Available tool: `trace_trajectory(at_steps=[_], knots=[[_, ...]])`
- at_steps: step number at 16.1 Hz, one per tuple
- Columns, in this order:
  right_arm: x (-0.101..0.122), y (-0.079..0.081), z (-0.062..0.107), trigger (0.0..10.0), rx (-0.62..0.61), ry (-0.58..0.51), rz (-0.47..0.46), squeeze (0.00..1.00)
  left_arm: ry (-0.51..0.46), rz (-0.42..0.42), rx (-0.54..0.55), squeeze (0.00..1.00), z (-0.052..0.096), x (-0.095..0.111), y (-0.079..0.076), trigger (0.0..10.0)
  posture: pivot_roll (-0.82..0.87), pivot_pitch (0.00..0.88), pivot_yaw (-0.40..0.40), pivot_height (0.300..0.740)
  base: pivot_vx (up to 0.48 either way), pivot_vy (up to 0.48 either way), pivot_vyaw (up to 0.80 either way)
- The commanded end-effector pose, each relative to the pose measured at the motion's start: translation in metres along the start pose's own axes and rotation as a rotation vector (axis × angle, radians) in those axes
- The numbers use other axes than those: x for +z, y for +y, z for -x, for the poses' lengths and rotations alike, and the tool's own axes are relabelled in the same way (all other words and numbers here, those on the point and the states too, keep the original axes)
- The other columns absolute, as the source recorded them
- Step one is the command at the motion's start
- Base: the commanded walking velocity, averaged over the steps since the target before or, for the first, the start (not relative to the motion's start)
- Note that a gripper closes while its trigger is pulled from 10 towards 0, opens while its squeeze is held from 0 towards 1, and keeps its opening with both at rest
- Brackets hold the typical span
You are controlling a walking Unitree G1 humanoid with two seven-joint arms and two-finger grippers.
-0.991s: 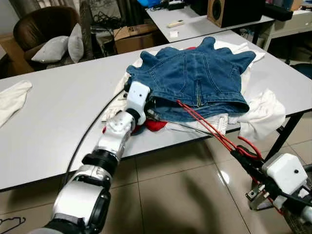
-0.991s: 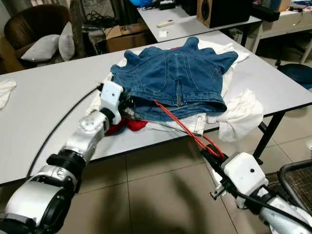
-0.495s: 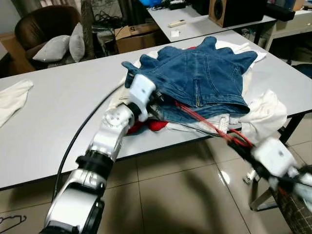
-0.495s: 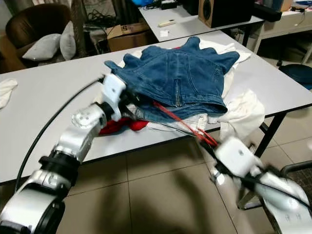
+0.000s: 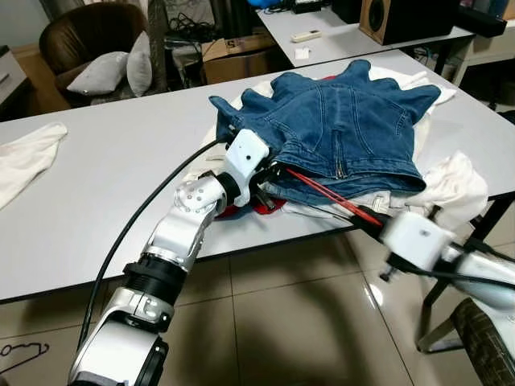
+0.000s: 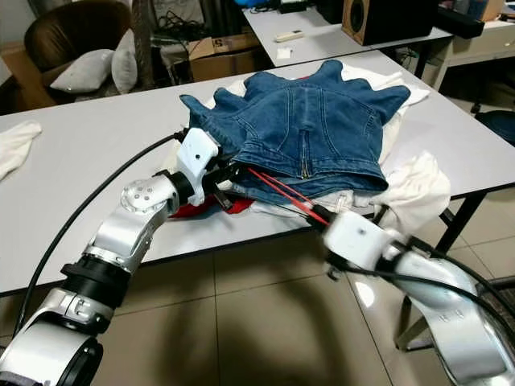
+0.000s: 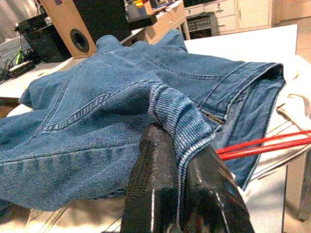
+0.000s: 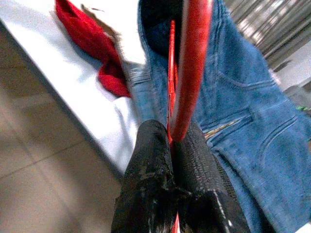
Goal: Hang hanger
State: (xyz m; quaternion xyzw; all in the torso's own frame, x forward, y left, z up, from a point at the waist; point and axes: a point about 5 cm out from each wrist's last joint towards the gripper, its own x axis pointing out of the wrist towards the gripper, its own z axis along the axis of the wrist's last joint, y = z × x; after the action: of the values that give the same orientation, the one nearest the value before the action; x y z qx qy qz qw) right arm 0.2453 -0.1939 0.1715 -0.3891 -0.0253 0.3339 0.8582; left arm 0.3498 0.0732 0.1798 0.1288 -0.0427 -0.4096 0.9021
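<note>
On the white table (image 5: 96, 185) a blue denim skirt (image 5: 346, 121) tops a heap of clothes. Left gripper (image 7: 181, 160) pinches the skirt's waistband, lifting it. Right gripper (image 8: 171, 141), off the table's near edge, clamps the red hanger (image 5: 326, 191), which runs under that waistband.

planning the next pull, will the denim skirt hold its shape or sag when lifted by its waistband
The denim skirt will probably sag: its waistband already folds over the left gripper. It looks thick, so likely heavy. The red hanger inside might snag.
</note>
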Motion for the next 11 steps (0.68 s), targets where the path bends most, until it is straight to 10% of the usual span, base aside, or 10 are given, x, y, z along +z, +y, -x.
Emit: trace_trajectory(at_steps=[1, 5, 6, 7, 8, 9, 11], knots=[[0.005, -0.003, -0.009, 10.0, -0.007, -0.033, 0.053, 0.0, -0.005, -0.019, -0.035, 0.0, 0.0, 0.007, -0.002, 0.0, -0.12, 0.0, 0.128, 0.74, 0.0, 0.0, 0.0], [0.01, -0.023, -0.026, 10.0, -0.116, -0.092, 0.117, 0.0, 0.016, -0.005, -0.13, 0.0, -0.003, 0.012, -0.014, 0.0, -0.12, 0.0, 0.137, 0.74, 0.0, 0.0, 0.0], [0.011, -0.024, -0.028, 10.0, -0.106, -0.114, 0.114, 0.0, 0.021, -0.015, -0.115, 0.0, -0.004, 0.012, -0.013, 2.8, -0.12, 0.0, 0.138, 0.74, 0.0, 0.0, 0.0], [0.013, -0.023, -0.028, 10.0, -0.084, -0.136, 0.109, 0.0, 0.034, -0.039, -0.081, 0.0, -0.005, 0.01, -0.01, 10.0, -0.12, 0.0, 0.138, 0.74, 0.0, 0.0, 0.0], [0.015, -0.02, -0.029, 10.0, -0.044, -0.173, 0.091, 0.0, 0.038, -0.035, -0.032, 0.0, -0.007, 0.009, -0.003, 10.0, -0.12, 0.0, 0.138, 0.74, 0.0, 0.0, 0.0], [0.015, -0.018, -0.03, 10.0, -0.025, -0.184, 0.082, 0.0, 0.023, -0.043, 0.004, 1.0, -0.008, 0.012, 0.002, 10.0, -0.12, 0.0, 0.14, 0.74, 0.0, 0.0, 0.0], [0.013, -0.016, -0.03, 10.0, -0.007, -0.185, 0.082, 0.0, 0.014, -0.025, 0.002, 1.0, -0.009, 0.014, 0.003, 10.0, -0.12, 0.0, 0.14, 0.74, 0.0, 0.0, 0.0]])
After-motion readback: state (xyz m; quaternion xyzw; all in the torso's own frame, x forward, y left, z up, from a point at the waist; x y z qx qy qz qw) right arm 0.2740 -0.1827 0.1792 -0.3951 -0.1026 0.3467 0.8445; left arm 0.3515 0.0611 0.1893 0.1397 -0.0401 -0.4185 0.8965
